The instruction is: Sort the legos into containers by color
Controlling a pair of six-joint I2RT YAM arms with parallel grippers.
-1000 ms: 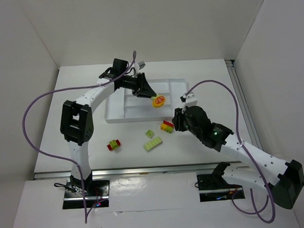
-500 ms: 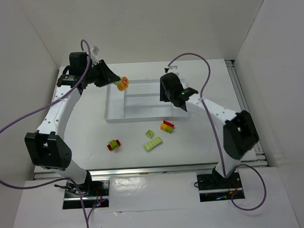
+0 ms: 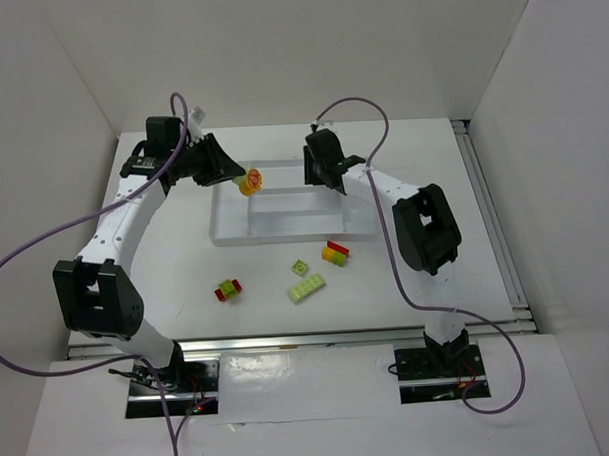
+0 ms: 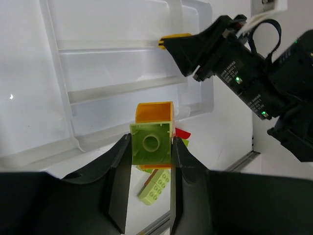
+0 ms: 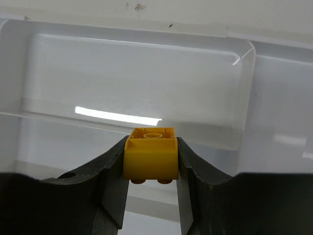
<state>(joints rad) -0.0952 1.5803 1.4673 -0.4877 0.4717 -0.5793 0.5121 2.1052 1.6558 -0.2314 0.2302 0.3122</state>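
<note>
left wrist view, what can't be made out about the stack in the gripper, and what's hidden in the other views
Left wrist view: the stack in the left gripper shows green and orange; the gripper hides its sides, so the brick count is unclear.
Top view: the right arm's wrist covers the yellow brick held by the right gripper.
Right wrist view: frame edges cut the tray, so the compartment below is unclear.

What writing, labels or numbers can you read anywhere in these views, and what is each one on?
Small white print on the black body of the right gripper, left wrist view: too small and blurred to read.
Tray, bricks, table: no text visible.
</note>
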